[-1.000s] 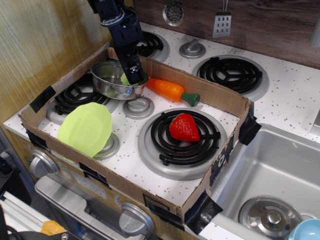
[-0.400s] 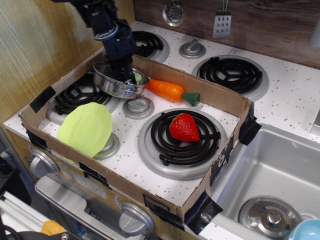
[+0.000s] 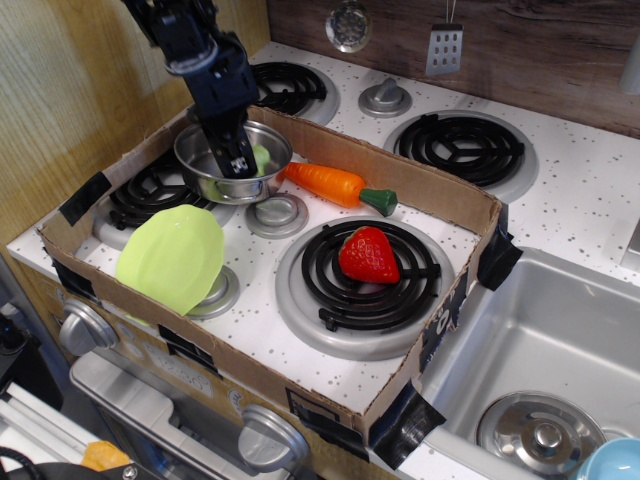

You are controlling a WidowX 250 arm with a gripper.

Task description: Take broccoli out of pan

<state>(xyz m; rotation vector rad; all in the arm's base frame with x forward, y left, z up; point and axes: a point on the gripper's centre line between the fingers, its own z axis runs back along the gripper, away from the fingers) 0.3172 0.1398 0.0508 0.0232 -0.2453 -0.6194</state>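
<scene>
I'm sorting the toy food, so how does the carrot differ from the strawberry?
The carrot is long and orange, lying flat beside the pan; the strawberry is short, plump and red. The carrot rests on the white stovetop, the strawberry on a black burner coil. Both sit inside the cardboard box.

Even bright indoor light, soft shadows under the strawberry (image 3: 368, 254), glare on the pan (image 3: 222, 166) rim, sharp focus, little edge distortion

Our arm reaches down from the upper left, wrist angled steeply, the gripper (image 3: 238, 160) pointing downward; we cannot judge its jaws.
</scene>
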